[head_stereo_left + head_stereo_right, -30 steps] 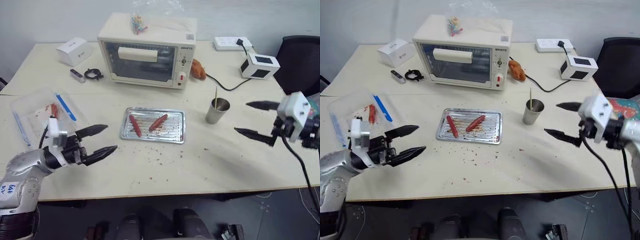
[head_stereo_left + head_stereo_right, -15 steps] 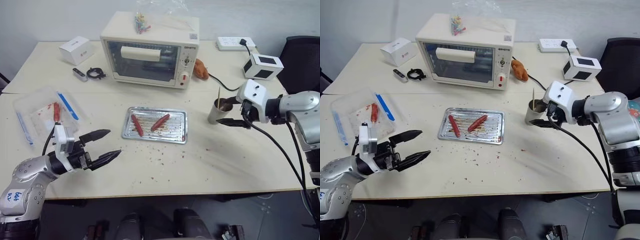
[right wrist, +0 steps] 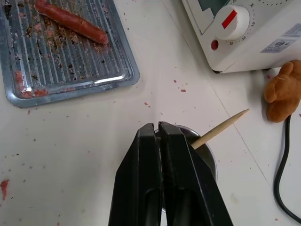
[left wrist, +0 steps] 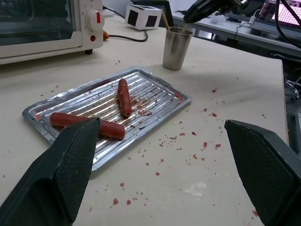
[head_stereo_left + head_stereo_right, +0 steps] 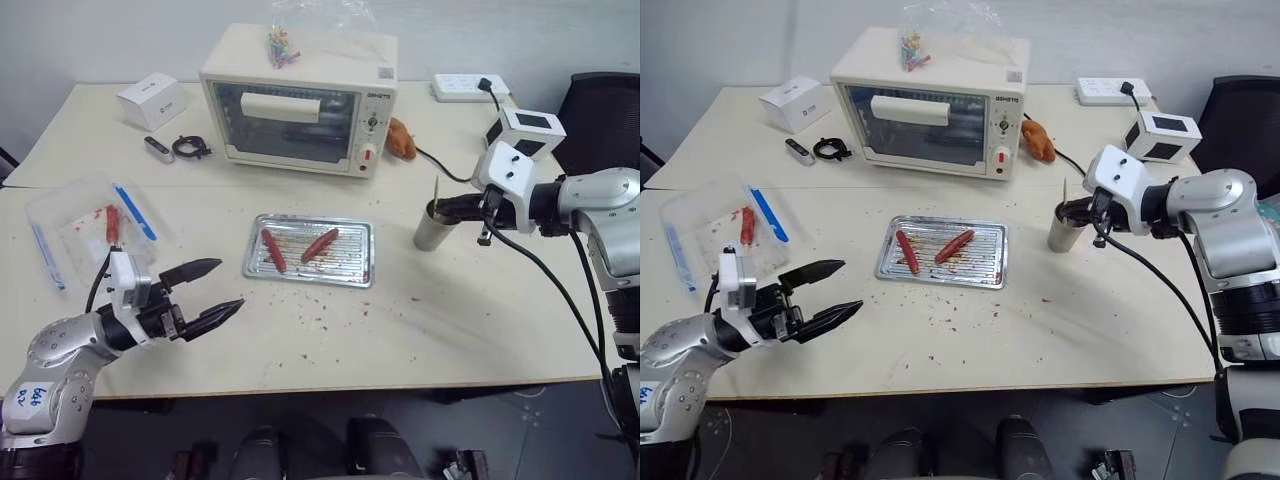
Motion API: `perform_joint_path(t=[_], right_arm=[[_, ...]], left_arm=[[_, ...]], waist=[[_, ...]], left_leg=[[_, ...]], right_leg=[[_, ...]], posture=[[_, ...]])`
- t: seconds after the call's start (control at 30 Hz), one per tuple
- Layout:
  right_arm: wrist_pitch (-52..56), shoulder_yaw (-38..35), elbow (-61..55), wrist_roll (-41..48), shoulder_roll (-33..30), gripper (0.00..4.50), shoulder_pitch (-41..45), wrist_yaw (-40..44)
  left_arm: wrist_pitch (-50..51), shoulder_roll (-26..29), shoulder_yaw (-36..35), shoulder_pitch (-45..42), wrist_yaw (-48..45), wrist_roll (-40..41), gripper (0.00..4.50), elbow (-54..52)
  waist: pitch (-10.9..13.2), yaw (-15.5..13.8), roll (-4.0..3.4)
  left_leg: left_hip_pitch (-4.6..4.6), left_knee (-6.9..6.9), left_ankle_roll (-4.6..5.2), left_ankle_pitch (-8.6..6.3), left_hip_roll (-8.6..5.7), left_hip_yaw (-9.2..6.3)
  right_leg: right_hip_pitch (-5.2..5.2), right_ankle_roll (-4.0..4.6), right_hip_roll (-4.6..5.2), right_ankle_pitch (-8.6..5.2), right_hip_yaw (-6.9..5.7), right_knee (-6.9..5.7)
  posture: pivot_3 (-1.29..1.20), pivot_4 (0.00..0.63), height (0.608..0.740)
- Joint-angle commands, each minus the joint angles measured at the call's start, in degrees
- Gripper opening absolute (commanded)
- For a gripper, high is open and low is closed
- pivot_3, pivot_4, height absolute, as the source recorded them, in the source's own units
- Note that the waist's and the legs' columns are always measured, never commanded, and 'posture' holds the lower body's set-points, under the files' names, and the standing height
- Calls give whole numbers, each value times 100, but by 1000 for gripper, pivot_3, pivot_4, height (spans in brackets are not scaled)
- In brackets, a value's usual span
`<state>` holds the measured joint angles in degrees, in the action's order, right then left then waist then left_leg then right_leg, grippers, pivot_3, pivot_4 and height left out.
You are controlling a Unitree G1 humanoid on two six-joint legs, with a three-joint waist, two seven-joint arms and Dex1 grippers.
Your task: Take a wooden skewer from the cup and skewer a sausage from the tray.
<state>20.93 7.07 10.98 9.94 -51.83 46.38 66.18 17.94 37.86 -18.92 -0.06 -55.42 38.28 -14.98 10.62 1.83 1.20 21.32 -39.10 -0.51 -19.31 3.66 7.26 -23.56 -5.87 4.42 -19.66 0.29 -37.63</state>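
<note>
Table (image 5: 330, 330) of pale, matt laminate, speckled with reddish crumbs. Near its centre lies the tray (image 5: 352, 272), a shallow rectangular pan of bright metal with ribbed floor and rounded corners; two smooth red-orange sausages rest on the ribs, the left sausage (image 5: 272, 250) and the right sausage (image 5: 319, 244) angled toward each other but apart. To the tray's right stands the cup (image 5: 431, 228), a plain cylinder of dull grey metal, with the wooden skewer (image 3: 221, 128), a thin pale stick with a pointed tip, leaning out over its rim. The right gripper (image 3: 158, 129) sits over the cup's mouth, its two black fingers pressed together; whether they pinch the skewer cannot be told. The left gripper (image 5: 220, 290) hovers above the table's near left part, its textured black fingers spread wide.
</note>
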Motion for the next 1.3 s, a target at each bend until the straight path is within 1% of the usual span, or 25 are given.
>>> perform_joint_path(t=[0.03, 0.13, 0.2, 0.27, 0.33, 0.4, 0.5, 0.67, 0.8, 0.83, 0.9, 1.1, 1.27, 1.3], right_arm=[[-90, -224, 16, 12, -262, 19, 298, 278], [-91, -417, 140, 287, -471, 19, 512, 796], [-57, -615, 187, 646, -580, 19, 679, 1279], [236, -843, 330, 1019, -740, 19, 984, 1715], [694, -999, 538, 1273, -862, 19, 1359, 1908], [1081, -1007, 677, 1407, -932, 19, 1623, 2023], [1571, -1080, 677, 1715, -886, 19, 1760, 2148], [2952, -1550, 17, 2970, -100, 19, 1496, 1729], [3664, -2059, -562, 4066, 1253, 19, 1095, 679], [3699, -2139, -646, 4207, 1531, 19, 1024, 442], [3732, -2182, -804, 4374, 1886, 19, 889, 132], [3618, -1974, -1083, 4575, 2481, 19, 533, -278], [3669, -1893, -1184, 4781, 2755, 19, 434, -487], [3669, -1866, -1215, 4808, 2799, 3, 399, -510]], left_arm=[[-144, -49, 5, -95, -1, -16, 4500, -46], [-184, -105, 41, -158, -17, -45, 4500, -6], [-196, -136, 51, -195, -25, -36, 4500, 12], [51, -98, 82, -200, -156, 254, 4500, -105], [337, -56, 141, -216, -207, 499, 4500, -276], [449, -125, 165, -330, -108, 599, 4500, -321], [661, -300, 135, -607, 151, 855, 4500, -300], [894, -544, 294, -1043, 303, 1109, 4500, -265], [965, -917, 645, -1469, 319, 1185, 4500, -217], [943, -992, 723, -1553, 306, 1153, 4500, -199], [913, -1110, 801, -1680, 300, 1150, 4500, -158], [975, -1340, 827, -1960, 393, 1298, 4500, -154], [983, -1493, 788, -2036, 544, 1399, 4500, -204], [978, -1518, 800, -2044, 564, 1391, 4304, -221]], waist=[[0, -3, 0], [2, -6, -4], [2, -3, -4], [3, -3, -5], [4, 0, -7], [4, 2, -7], [4, -2, -7], [4, 13, -7], [4, 8, -6], [4, 3, -6], [4, -10, -6], [4, -15, -6], [4, 8, -6], [4, 9, -6]], left_leg=[[0, 0, 0, 0, 0, 0], [0, 0, 0, 0, -2, 0], [0, 0, 0, 0, 1, 0], [0, 1, 0, 0, 2, -1], [0, 1, 0, 0, 2, 0], [0, 2, 1, 0, 3, -1], [0, 3, 0, -1, 4, -5], [0, 2, 0, -1, 5, -4], [2, -3, -2, 1, 7, -9], [6, -7, -2, 1, 6, -10], [12, -9, -2, 2, 3, -13], [25, -9, 0, 2, -5, -22], [24, -9, 0, 2, -1, -22], [24, -9, 0, 2, 2, -22]], right_leg=[[0, 0, -1, 0, 0, 0], [-1, 0, -1, 0, 0, 0], [0, 0, -1, 0, -1, 1], [0, 0, -2, 0, -1, 2], [0, 0, -1, 0, 0, 1], [0, 0, 0, 0, 0, 1], [1, 1, 0, 0, -1, 3], [0, 0, -1, 0, 1, -4], [1, -1, -3, 0, -2, -24], [0, -2, -2, 2, -3, -24], [-2, -3, -3, 2, -7, -32], [-3, -8, -1, 5, -17, -20], [-4, -9, -4, 5, -16, -23], [-4, -8, -6, 5, -16, -23]], posture=[[0, 150, 740], [0, 150, 740], [0, 150, 740], [0, 150, 740], [0, 150, 740], [0, 150, 740], [0, 150, 740], [0, 150, 740], [0, 150, 740], [0, 150, 740], [0, 150, 740], [0, 150, 740], [0, 150, 740], [0, 150, 740]])
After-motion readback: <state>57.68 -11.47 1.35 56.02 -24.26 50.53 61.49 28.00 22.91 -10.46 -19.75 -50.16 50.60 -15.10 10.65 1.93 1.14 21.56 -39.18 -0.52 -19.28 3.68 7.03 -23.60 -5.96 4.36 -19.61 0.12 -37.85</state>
